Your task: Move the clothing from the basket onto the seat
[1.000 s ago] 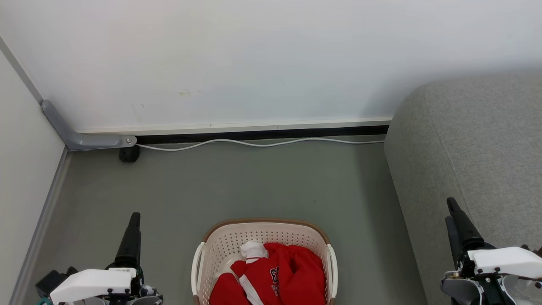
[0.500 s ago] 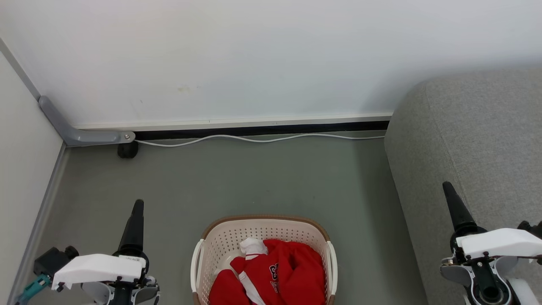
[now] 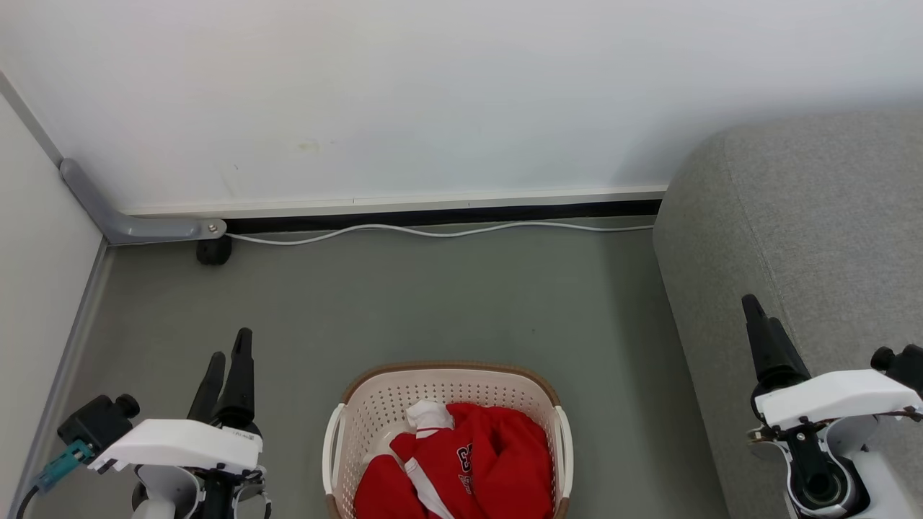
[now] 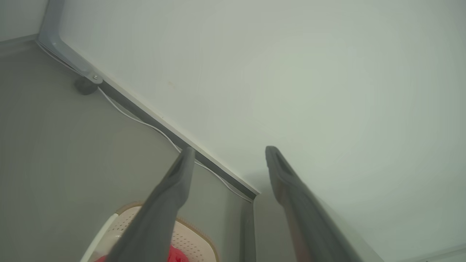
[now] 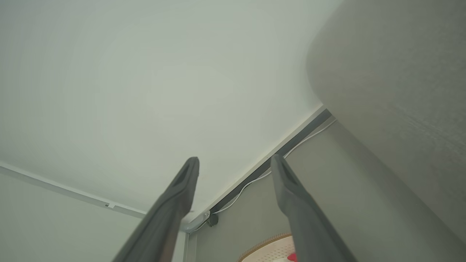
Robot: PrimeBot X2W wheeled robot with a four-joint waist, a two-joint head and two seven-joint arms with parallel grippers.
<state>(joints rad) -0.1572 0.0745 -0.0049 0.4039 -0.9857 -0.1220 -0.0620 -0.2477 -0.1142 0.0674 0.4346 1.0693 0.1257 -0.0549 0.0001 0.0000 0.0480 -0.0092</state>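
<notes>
You have not yet lifted anything: the clothing (image 3: 469, 468) lies heaped in the basket (image 3: 451, 371), none on the visible stretch of seat (image 3: 815, 216), and your left gripper (image 3: 229, 349) and right gripper (image 3: 750, 306) hover empty, fingers apart.

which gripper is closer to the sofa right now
Right. In the head view the right gripper shows over the sofa's left edge; the left gripper is over the floor, on the other side of the basket.
</notes>
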